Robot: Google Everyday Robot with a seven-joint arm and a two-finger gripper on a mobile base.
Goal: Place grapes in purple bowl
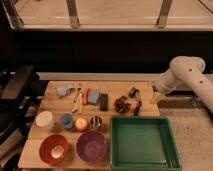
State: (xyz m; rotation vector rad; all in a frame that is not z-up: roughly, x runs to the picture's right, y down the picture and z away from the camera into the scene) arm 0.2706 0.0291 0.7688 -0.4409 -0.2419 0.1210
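Pincer (157,96) hovers right of the grapes (121,104), its arm (192,75) cut off.

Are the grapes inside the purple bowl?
No, the grapes lie on the wooden table behind the green tray, apart from the purple bowl at the front edge, and the gripper hangs by the table's right side.

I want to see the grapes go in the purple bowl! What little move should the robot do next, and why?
Probably move the gripper to its left and down toward the grapes. It hangs by the right edge of the table, apart from the grapes. They lie on the wood behind the green tray, not in the purple bowl at the front.
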